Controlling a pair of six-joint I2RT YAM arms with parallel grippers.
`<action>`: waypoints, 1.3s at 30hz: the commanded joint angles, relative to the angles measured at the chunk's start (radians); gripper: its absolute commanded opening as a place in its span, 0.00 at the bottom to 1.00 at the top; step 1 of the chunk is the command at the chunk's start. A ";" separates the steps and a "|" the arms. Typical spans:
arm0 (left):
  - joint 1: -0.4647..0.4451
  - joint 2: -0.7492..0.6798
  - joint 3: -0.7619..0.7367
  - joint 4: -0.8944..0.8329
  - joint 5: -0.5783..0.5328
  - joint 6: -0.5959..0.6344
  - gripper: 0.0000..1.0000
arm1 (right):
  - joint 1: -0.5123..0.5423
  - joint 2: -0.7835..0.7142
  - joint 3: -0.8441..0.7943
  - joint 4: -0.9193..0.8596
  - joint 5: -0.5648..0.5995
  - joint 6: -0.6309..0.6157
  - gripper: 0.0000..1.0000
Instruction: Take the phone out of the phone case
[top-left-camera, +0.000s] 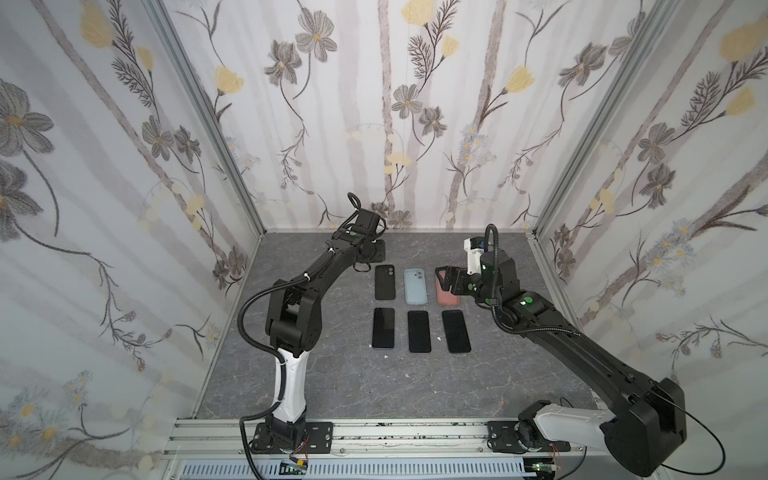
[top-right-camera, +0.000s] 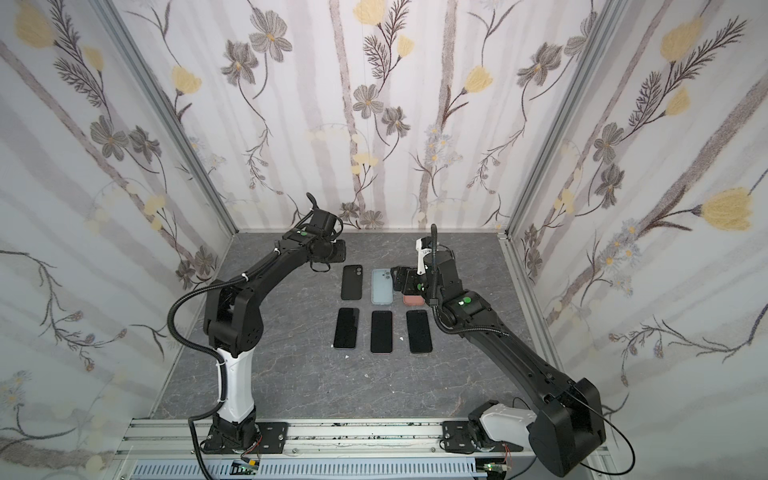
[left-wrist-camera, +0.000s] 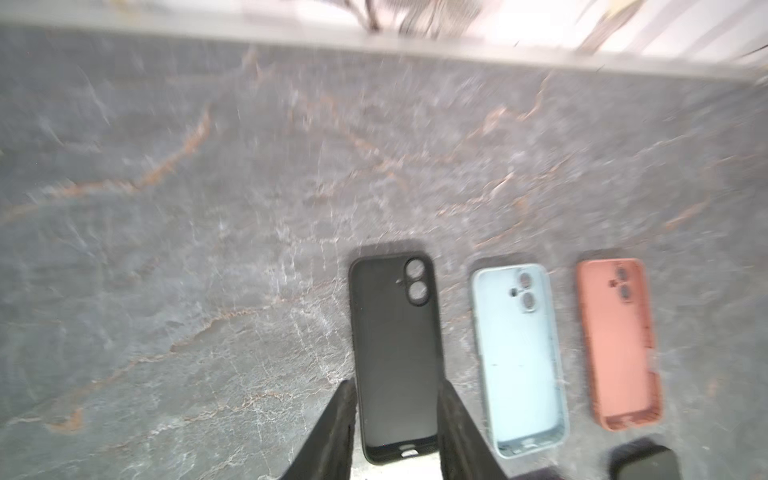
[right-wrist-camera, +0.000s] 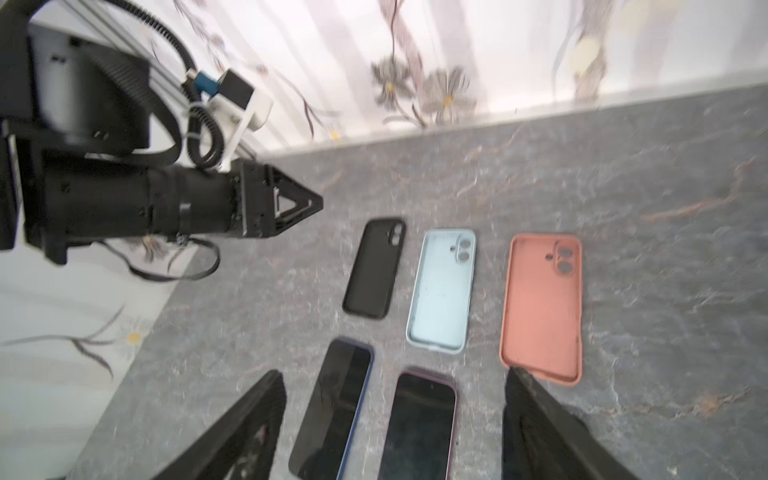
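Three empty phone cases lie inside up in the back row: a black case (top-left-camera: 384, 282), a light blue case (top-left-camera: 415, 286) and a salmon case (top-left-camera: 448, 300). In front of them three bare phones lie screen up (top-left-camera: 383, 328) (top-left-camera: 418, 331) (top-left-camera: 456, 331). My left gripper (top-left-camera: 374, 251) hangs above the table by the black case's far end. In the left wrist view its fingers (left-wrist-camera: 345, 415) stand apart with nothing between them and the black case (left-wrist-camera: 395, 353) flat below. My right gripper (right-wrist-camera: 395, 374) is wide open and empty, hovering over the salmon case (right-wrist-camera: 540, 307).
The grey marble table (top-left-camera: 332, 374) is closed in by flowered walls at the back and both sides. An aluminium rail (top-left-camera: 374, 432) with both arm bases runs along the front. Small white specks (top-left-camera: 436, 338) lie near the phones.
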 joint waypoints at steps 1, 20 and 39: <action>0.000 -0.116 -0.076 0.101 0.027 0.020 0.40 | -0.016 -0.085 -0.051 0.168 0.131 -0.014 0.85; 0.040 -0.860 -1.253 1.218 -0.183 0.178 1.00 | -0.250 -0.365 -0.444 0.462 0.464 -0.206 1.00; 0.220 -0.782 -1.617 1.578 -0.306 0.329 1.00 | -0.450 -0.232 -0.748 0.910 0.243 -0.406 1.00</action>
